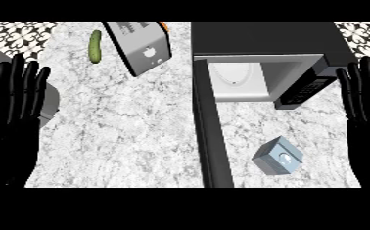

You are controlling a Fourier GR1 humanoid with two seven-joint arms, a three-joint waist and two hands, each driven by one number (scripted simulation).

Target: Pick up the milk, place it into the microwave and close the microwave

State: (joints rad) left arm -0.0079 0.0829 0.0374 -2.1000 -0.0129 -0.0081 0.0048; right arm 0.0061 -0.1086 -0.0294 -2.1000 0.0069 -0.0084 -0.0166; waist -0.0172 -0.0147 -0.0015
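Flat black right hand [359, 97]; boxy blue-grey milk [278, 157] on speckled counter [123, 126]

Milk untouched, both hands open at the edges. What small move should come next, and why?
Probably move the right hand toward the milk. It lies on the counter in front of the open microwave, right of its swung-out door, on that hand's side. The left hand rests open at the view's left edge, with the door between it and the milk.

Head view, steeply down — onto counter [130, 126]
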